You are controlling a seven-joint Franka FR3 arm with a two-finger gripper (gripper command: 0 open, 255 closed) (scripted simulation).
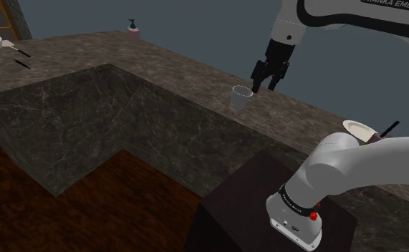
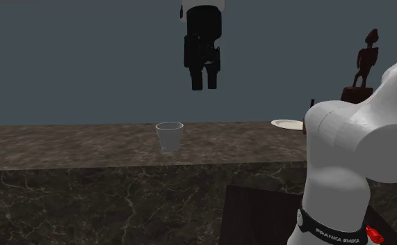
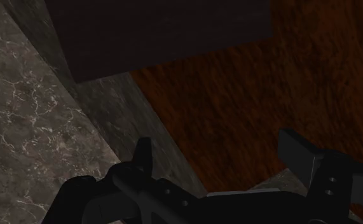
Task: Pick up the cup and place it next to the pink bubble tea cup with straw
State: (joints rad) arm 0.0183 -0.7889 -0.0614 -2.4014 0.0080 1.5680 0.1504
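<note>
Marble, dark and veined, forms the bench (image 1: 160, 64) that crosses the shoulder view. A small pale translucent cup (image 1: 241, 96) stands upright on it near the frame's centre. The all-black pincer (image 1: 265, 87) hangs just right of the cup and a little above it, not touching it. At the right edge a cream plate and a bubble tea cup with a dark straw (image 1: 360, 132) peek out from behind the white arm, well apart from the cup. A small soap dispenser (image 1: 132, 28) sits at the upper left. In the second exterior view the cup (image 2: 169, 136) is at mid-frame on the bench (image 2: 65, 143), with the pincer (image 2: 204, 85) high above it and slightly to the right. The cream plate shows at the right. In the wrist view the pincer (image 3: 218, 145) is released, its fingers (image 3: 142, 156) standing wide apart over the bench edge (image 3: 21, 127) and a red-brown wooden floor (image 3: 269, 95).
</note>
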